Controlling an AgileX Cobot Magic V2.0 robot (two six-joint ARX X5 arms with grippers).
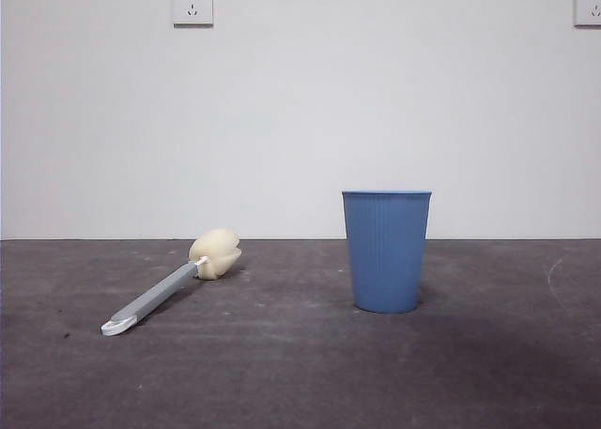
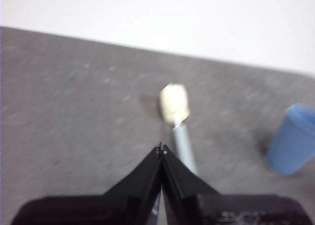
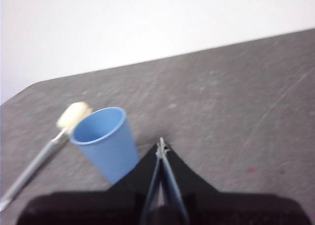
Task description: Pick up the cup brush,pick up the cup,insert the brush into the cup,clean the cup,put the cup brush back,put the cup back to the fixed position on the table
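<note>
The cup brush [image 1: 169, 286] lies flat on the table [image 1: 282, 373] at the left, its cream sponge head toward the wall and its white loop end nearest me. The blue ribbed cup [image 1: 386, 251] stands upright right of centre. No arm shows in the front view. My left gripper [image 2: 162, 148] is shut and empty, above the brush's grey handle [image 2: 184, 147]; the cup [image 2: 291, 139] shows to one side. My right gripper [image 3: 161, 145] is shut and empty, just beside the cup [image 3: 106, 140], with the brush [image 3: 47, 148] beyond the cup.
A white wall rises behind the table's far edge, with two sockets [image 1: 192, 5] high up. A faint pale curved mark [image 1: 554, 283] lies on the table at the right.
</note>
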